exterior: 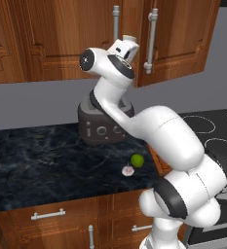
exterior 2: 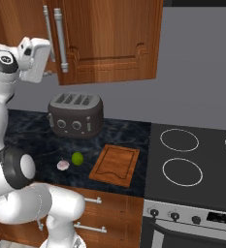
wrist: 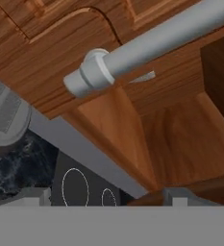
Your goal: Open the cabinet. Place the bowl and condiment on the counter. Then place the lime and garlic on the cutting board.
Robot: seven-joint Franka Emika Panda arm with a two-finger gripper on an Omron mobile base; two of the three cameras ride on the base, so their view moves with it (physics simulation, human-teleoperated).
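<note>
The cabinet [exterior: 61,39] hangs above the counter [exterior: 47,160], and its right door [exterior 2: 109,38] stands slightly ajar. My gripper [exterior: 130,40] is raised to the two silver bar handles [exterior 2: 60,38] and is open. In the hand view a handle's lower end [wrist: 92,72] lies just ahead of the gripper [wrist: 105,196], with dark cabinet interior [wrist: 219,62] beside it. The lime [exterior 2: 77,158] and the garlic [exterior 2: 62,165] lie side by side on the counter, left of the cutting board [exterior 2: 115,164]. The bowl and the condiment are hidden.
A dark toaster [exterior 2: 75,115] stands at the back of the counter under the cabinet. The black stovetop [exterior 2: 192,160] lies right of the cutting board. Drawers with short handles [exterior: 47,214] run below the counter edge.
</note>
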